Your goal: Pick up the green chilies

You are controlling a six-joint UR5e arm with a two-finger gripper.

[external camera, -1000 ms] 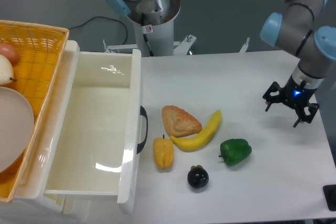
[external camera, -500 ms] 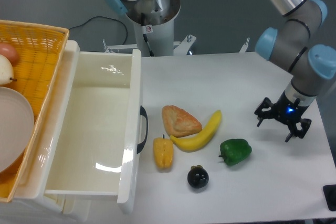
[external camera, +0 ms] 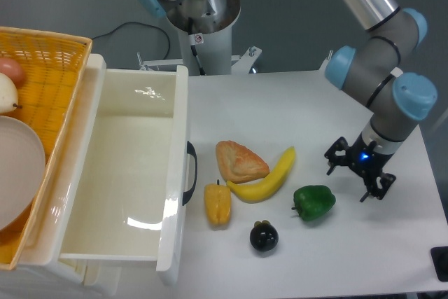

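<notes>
The tool (external camera: 354, 176) hangs over the right part of the white desk (external camera: 294, 103), its black fingers (external camera: 334, 153) spread apart with a clear gap between the two sides. It holds nothing and touches none of the objects. A small blue light shows on its body just above the fingers.

The green chilies (external camera: 314, 202), a glossy lobed green pepper with a short stem pointing left, lies on the desk just to the near left of the tool, close to it but apart from it. Left of the pepper is a yellow banana (external camera: 268, 177), curved, with its far tip pointing up to the right. A brown bread piece (external camera: 240, 161) rests against the banana's left end. Nearer and to the left, a yellow-orange pepper (external camera: 218, 204) stands close by the banana's near end; whether they touch cannot be told. A small dark round eggplant (external camera: 264, 237) sits at the near side, between the yellow-orange pepper and the green one, apart from both.

A white plastic bin (external camera: 129, 173) with a dark handle on its right wall fills the left part of the desk. Left of it is a yellow woven basket (external camera: 49, 57) holding a white plate (external camera: 17, 169).
</notes>
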